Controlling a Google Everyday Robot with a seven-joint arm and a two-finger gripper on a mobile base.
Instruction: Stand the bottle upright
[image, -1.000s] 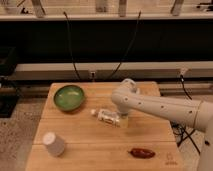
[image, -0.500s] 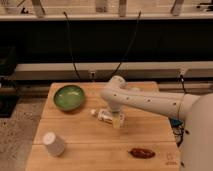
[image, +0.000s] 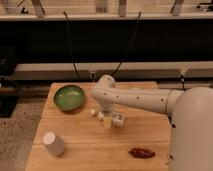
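Lying flat, axis roughly left-right, the small whitish plastic bottle (image: 118, 119) sits right under your gripper (image: 106, 120); grip state unreadable.

Lab-like test space: wooden table (image: 85, 144) against dark wall (image: 35, 47) with hanging cables (image: 69, 45), gripper (image: 106, 119) low over the table's middle

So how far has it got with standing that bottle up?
Nothing looks finished yet: the bottle lies on its side on the wooden table. In hand: the gripper is down at the bottle's middle, but whether it is open or has a hold can't be read. Left to do: grip the bottle if it isn't held yet, tip it onto its base, let go and pull the arm away.
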